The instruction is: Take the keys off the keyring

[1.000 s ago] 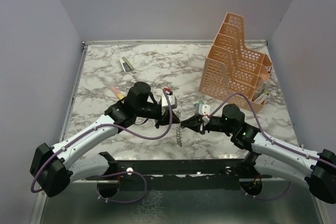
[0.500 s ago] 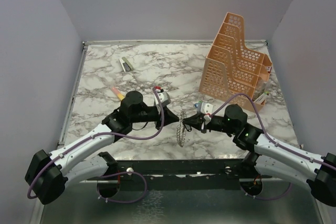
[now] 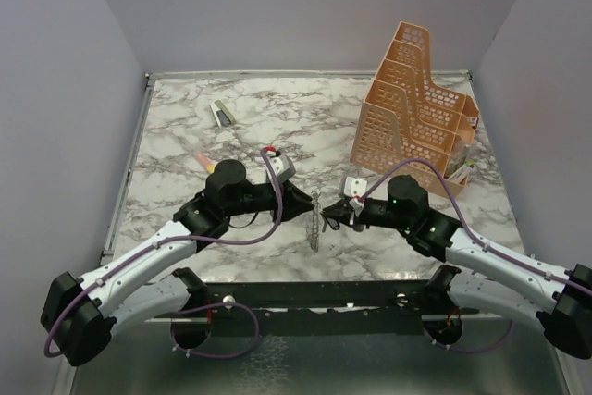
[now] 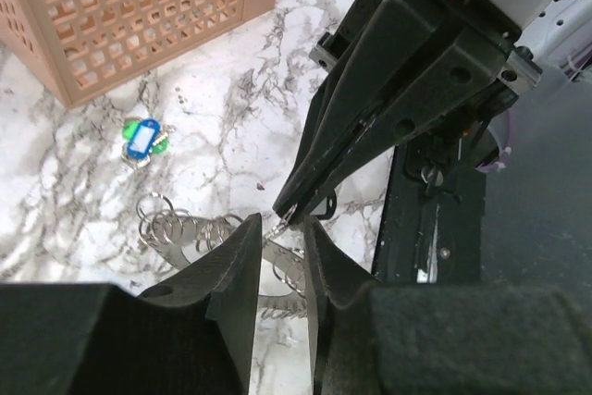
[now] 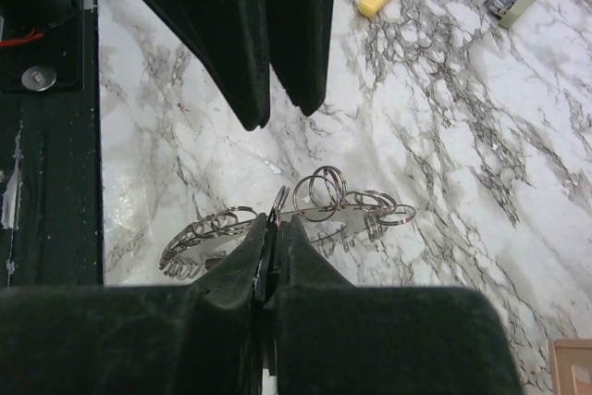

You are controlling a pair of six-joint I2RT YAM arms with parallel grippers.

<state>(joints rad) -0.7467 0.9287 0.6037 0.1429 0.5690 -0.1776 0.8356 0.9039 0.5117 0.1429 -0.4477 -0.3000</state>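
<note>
The right tool (image 5: pixel 270 236) is clenched on the large thin dark-grey metal keyring (image 3: pixel 316 223) and holds it on edge, with its many small silvery-grey metal rings (image 5: pixel 344 217) bunched along the rim. The left tool (image 5: pixel 282 114) faces it from just beside, fingers slightly parted and gripping nothing. Both meet over the white-and-grey marbled table (image 3: pixel 185 136), in front and to the left of the tall orange perforated plastic file organiser (image 3: pixel 407 117). A small blue-green tag (image 4: pixel 143 141) lies on the table between that organiser and the keyring.

shiny metal rings (image 5: pixel 324 205), glossy marble-look table (image 5: pixel 462 136), matt black plastic fingers (image 5: pixel 227 289).
</note>
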